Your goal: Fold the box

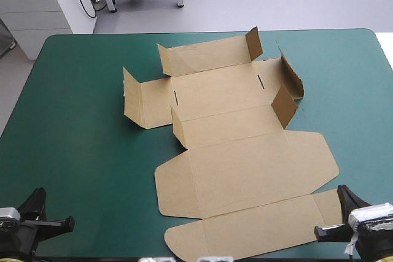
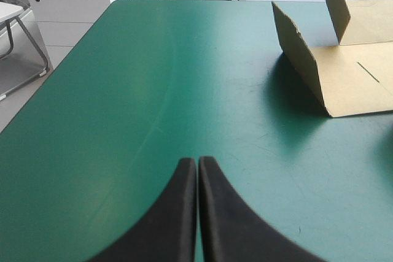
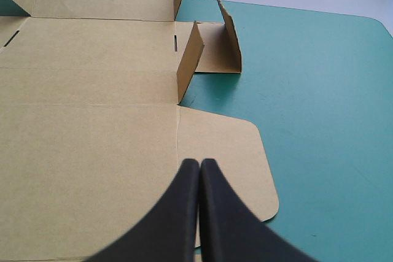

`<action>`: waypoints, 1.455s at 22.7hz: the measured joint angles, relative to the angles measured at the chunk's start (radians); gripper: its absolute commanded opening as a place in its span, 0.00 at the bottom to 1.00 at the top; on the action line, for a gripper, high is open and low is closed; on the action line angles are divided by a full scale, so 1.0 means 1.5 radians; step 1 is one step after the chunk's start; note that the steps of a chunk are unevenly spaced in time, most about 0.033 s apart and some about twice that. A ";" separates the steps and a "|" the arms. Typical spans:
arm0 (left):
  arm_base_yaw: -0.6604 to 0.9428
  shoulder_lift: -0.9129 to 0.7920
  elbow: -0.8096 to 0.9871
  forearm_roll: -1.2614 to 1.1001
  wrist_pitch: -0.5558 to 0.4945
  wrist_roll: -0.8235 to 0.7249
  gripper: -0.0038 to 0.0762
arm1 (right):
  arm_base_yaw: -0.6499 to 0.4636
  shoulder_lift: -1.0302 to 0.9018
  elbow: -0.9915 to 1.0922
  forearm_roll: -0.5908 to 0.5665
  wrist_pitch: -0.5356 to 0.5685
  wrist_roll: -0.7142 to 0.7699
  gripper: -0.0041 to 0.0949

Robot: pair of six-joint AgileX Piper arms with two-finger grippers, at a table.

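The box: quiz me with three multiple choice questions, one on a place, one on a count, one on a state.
1. Where is the right gripper?
A) at the far edge
B) over the box's near end
C) left of the box
2. How many dark slots in the box's middle panel?
A) none
B) five
C) two
3. The left gripper is:
A) shut, empty
B) wide open
C) shut on the box
Answers: B, board lies under its fingers; C, one slot near each end; A, both black tips meet over bare teal-green cover.

We see the left gripper [image 2: 198, 161] and the right gripper [image 3: 199, 162] alike: two broad black curved fins, seemingly matte.
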 measured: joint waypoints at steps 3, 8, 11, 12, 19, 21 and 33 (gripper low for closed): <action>0.000 0.000 0.000 0.000 0.000 0.000 0.04 | 0.000 0.000 0.000 0.000 0.000 0.000 0.02; 0.000 0.000 0.000 0.000 0.000 0.000 0.04 | 0.000 0.000 -0.006 0.000 -0.007 -0.054 0.02; 0.000 0.000 0.000 0.000 0.000 0.000 0.04 | 0.000 0.031 -0.035 -0.001 -0.022 -0.069 0.02; 0.000 0.000 0.000 0.000 0.000 0.000 0.04 | 0.000 0.084 -0.059 -0.002 -0.031 -0.072 0.02; 0.000 0.000 0.000 0.000 0.000 0.000 0.04 | 0.000 0.470 -0.279 -0.004 -0.059 -0.132 0.02; 0.000 0.000 0.000 0.000 0.000 0.000 0.04 | 0.000 0.570 -0.357 0.005 -0.059 -0.152 0.02; 0.000 0.000 0.000 0.000 0.000 0.000 0.04 | 0.000 0.916 -0.645 0.073 0.022 -0.250 0.02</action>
